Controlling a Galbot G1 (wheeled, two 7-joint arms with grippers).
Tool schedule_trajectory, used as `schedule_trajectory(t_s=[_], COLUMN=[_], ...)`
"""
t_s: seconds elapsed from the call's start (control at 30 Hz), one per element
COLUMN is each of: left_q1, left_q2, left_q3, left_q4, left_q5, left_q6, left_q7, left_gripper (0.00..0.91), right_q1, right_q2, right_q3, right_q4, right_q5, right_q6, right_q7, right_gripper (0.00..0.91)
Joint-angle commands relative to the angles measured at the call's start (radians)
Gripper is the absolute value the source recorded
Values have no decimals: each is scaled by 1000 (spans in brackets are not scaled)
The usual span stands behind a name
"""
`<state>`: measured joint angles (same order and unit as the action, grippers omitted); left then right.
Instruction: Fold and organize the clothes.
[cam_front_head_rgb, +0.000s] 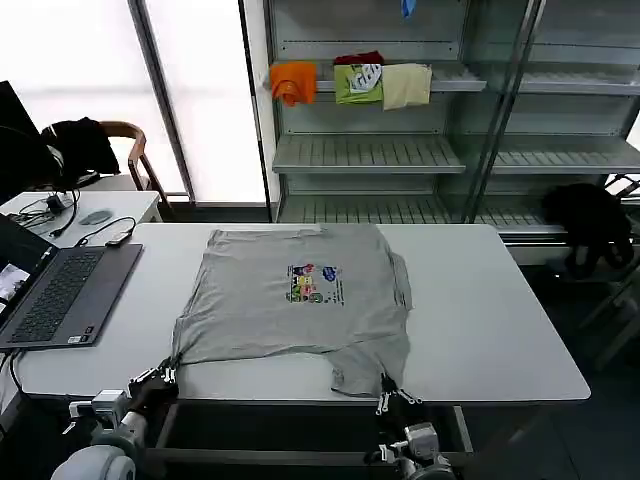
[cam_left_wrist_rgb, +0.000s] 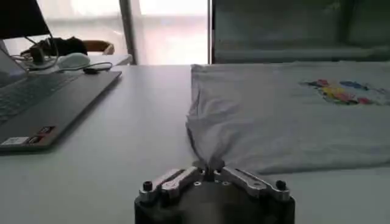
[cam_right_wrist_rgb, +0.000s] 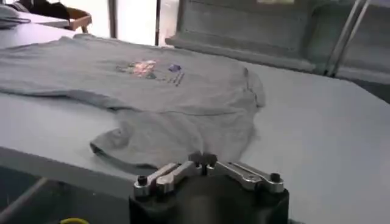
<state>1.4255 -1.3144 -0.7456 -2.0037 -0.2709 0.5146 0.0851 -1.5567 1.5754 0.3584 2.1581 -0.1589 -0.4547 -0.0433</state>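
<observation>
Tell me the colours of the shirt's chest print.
Multicoloured: red, yellow, green and blue on the grey shirt, chest print clearest in the head view.

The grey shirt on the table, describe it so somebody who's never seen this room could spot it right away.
On the white table in front of the metal shelves, right of the open laptop, lies the grey shirt, spread flat. A small multicoloured print marks its middle, unlike the orange, green and beige garments folded on the shelf.

Head high — wrists low, shirt (cam_front_head_rgb: 300, 300) shared
</observation>
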Motion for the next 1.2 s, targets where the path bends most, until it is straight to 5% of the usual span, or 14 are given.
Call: schedule_trajectory(t_s=[0.03, 0.37, 0.8, 1.2], left_q1=[-22, -136, -334, -431], left_q2=[-1, -6, 13, 13], left_q3=[-20, -19, 21, 57], left_q4=[-32, -12, 165, 302], left_q5=[-135, -212, -213, -155], left_q6=[-100, -77, -53, -51], left_q7=[-14, -17, -37, -36], left_gripper=[0, 0, 0, 10], right_q1=[2, 184, 540, 752], right_q2=[1, 11, 23, 50], right_q3=[7, 3, 15, 16], right_q4=[49, 17, -288, -521], right_q5=[89, 97, 131, 126], right_q6=[154, 120, 34, 31], right_q7=[9, 38, 51, 39], right_gripper=[0, 0, 0, 0])
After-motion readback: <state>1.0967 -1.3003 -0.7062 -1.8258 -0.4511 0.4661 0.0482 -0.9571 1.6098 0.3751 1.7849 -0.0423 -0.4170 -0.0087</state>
